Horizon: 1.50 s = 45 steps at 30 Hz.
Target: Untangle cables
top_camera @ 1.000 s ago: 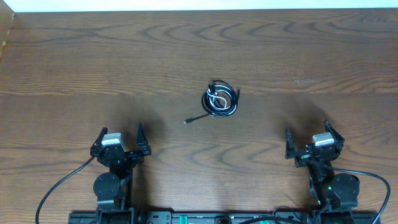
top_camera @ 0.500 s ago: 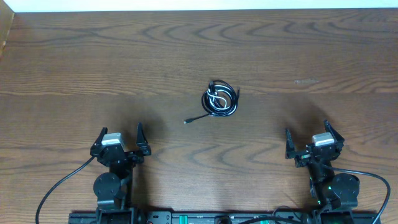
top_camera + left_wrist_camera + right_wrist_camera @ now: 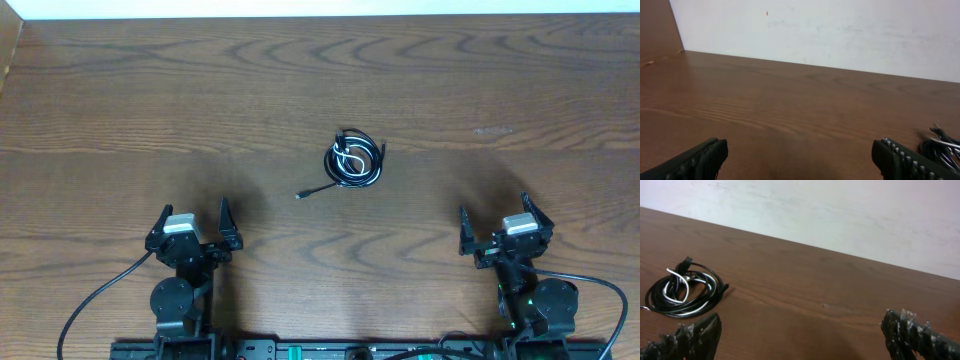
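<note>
Nothing untangled yet: cables (image 3: 354,162) lie coiled in one black-and-white bundle near the middle of the desk (image 3: 120,100), one plug end (image 3: 299,195) trailing toward the near edge, my left jaws and right jaws spread wide, empty, by that edge.

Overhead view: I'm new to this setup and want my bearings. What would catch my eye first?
A small coil of black and white cables lies near the middle of the table, with one thin black end trailing out toward the robot's left. The left gripper and right gripper sit open at the near edge, well apart from the coil.
</note>
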### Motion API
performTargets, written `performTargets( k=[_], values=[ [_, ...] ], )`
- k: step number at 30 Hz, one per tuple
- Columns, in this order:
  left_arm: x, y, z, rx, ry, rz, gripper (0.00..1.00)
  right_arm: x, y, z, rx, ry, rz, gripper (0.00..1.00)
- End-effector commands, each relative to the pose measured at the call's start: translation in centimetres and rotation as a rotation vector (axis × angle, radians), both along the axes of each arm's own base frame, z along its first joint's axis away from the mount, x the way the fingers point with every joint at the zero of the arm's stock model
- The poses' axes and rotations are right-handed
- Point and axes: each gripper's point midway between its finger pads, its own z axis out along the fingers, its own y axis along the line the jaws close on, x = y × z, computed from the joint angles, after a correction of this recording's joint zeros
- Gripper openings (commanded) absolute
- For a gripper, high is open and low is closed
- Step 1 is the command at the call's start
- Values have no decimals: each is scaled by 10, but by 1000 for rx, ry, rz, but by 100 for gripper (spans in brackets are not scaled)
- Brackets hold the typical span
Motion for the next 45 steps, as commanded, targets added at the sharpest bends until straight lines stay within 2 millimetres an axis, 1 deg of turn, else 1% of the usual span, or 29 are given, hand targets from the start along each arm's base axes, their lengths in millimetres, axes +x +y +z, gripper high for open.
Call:
performTargets(
  k=[1, 6, 10, 15, 19, 27, 29, 32, 34, 36, 39, 42, 44, 45],
  values=[
    [-1, 1, -16, -6, 52, 7, 97, -1, 2, 0, 5, 0, 11, 99],
    [-3, 1, -16, -7, 71, 7, 97, 0, -1, 1, 37, -1, -9, 99],
    [-6, 1, -18, -36, 123, 12, 97, 0, -9, -1, 77, 25, -60, 99],
    [-6, 1, -11, -69, 182, 18, 97, -3, -15, 0, 75, 79, -97, 99],
    [-4, 0, -3, -74, 281, 19, 97, -6, -15, 4, 70, 143, -99, 99],
    [7, 0, 15, -82, 519, 25, 97, -6, -16, 13, 155, 307, -136, 99],
    [8, -4, 17, -92, 581, 6, 97, -6, -16, 12, 151, 359, -141, 99],
    [10, -16, 19, -127, 680, -56, 97, -5, -16, 12, 141, 435, -148, 99],
    [10, -20, 19, -144, 741, -77, 97, -4, -16, 13, 134, 486, -152, 99],
    [5, -21, 15, -152, 813, -77, 97, -4, -16, 12, 126, 545, -156, 99],
    [-7, -22, 2, -160, 905, -71, 97, -3, -13, 18, 121, 595, -145, 99],
    [-13, -30, -2, -192, 941, -113, 97, -1, -1, 24, 149, 602, -79, 99],
    [-14, -38, -1, -219, 940, -154, 97, 0, 2, 26, 155, 596, -64, 99],
    [-11, -44, 2, -235, 925, -184, 97, 1, 2, 28, 156, 583, -63, 99]
  ],
)
